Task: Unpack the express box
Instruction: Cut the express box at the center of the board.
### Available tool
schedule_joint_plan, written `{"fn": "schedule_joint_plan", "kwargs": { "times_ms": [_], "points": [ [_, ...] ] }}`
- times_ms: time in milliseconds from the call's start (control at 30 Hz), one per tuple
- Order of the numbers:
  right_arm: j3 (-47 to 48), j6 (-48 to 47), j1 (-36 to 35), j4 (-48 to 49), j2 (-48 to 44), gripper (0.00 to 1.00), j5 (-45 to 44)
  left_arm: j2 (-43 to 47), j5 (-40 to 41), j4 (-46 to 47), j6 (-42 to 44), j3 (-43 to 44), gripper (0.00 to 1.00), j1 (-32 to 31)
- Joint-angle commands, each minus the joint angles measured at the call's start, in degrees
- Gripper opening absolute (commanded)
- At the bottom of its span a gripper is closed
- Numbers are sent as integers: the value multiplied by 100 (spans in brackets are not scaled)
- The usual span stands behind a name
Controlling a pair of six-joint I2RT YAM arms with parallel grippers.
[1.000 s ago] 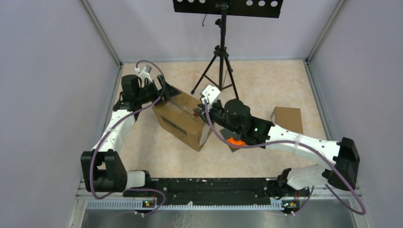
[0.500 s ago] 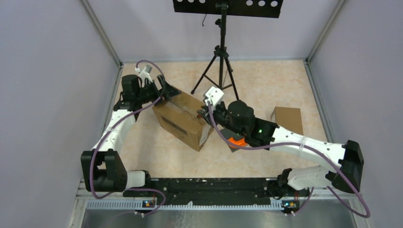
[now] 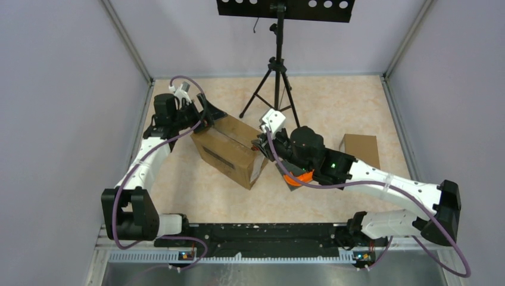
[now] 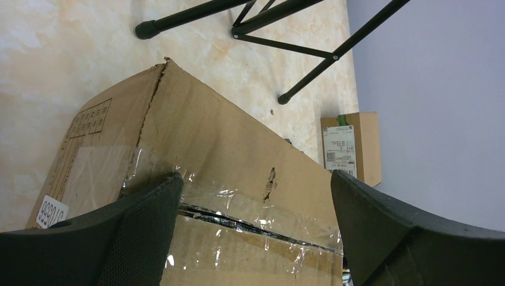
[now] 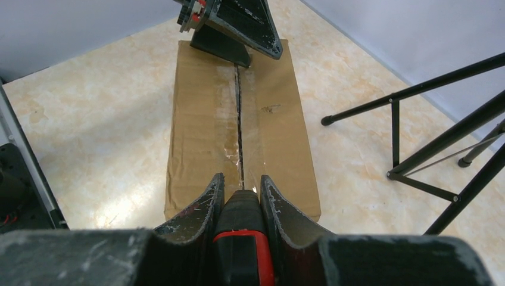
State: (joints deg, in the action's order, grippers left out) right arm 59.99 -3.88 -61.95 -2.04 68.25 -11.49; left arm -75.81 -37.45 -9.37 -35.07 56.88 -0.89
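Observation:
The express box (image 3: 229,149) is a brown carton lying left of centre, its top seam (image 5: 239,119) covered in clear tape and showing a dark slit. My left gripper (image 3: 208,116) stands open at the box's far left end, and its fingers (image 4: 143,226) spread over the taped top (image 4: 226,143) with nothing gripped between them. My right gripper (image 5: 241,179) is shut on a black and red cutter (image 5: 243,232). The cutter's tip sits at the near right end of the seam. The box's contents are hidden.
A black tripod (image 3: 275,77) stands on the floor behind the box. A smaller cardboard parcel (image 3: 361,150) with a white label lies to the right. Something orange (image 3: 296,177) shows under my right arm. Grey walls close in on both sides.
My right gripper, still holding the cutter, has drawn back to the right along the seam toward the box's near end. The left arm and the box have stayed put.

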Motion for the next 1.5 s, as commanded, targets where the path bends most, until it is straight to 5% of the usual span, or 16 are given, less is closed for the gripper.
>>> {"fn": "schedule_joint_plan", "kwargs": {
  "times_ms": [0, 1467],
  "points": [
    [9, 28, 29, -484, -243, 0, -133, -269, 892, -559, 124, -309, 98, 45],
    [195, 346, 190, -2148, -737, 0, -71, -364, 1289, -682, 110, -450, 98, 40]
  ]
}}
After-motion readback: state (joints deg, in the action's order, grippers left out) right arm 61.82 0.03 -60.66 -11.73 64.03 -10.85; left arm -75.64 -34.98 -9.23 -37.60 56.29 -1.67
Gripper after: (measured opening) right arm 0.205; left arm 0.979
